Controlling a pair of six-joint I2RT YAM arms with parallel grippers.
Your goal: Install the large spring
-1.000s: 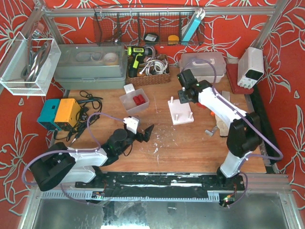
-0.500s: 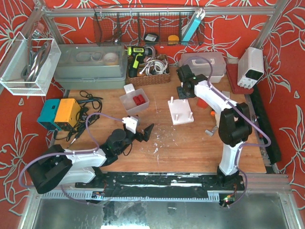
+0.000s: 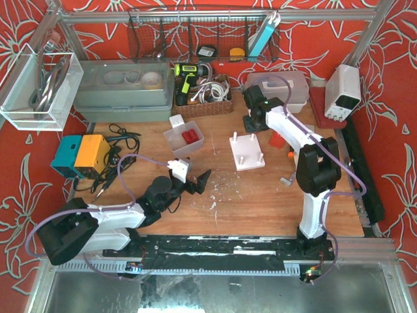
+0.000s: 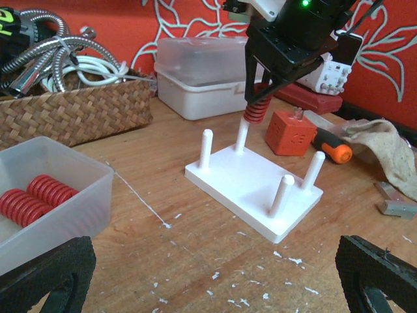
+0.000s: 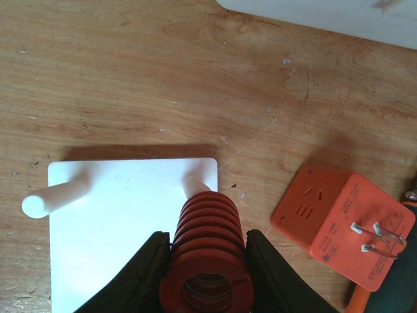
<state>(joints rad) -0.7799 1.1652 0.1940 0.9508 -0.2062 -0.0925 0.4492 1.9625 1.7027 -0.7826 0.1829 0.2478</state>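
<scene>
1. Orange cube-shaped plug adapter lies on the wooden surface (three metal prongs showing).
2. Brown woven wicker basket holds white cables, near a translucent lidded plastic box.

No text, brand, number or sign can be read. The front panel of the white power supply, at the far right of the bench, is too small to make out. The marking on the green-and-black cordless drill is cut off at the edge of the left wrist view. The orange plug adapter shows moulded slots, metal prongs and printed characters too small to read.
</scene>
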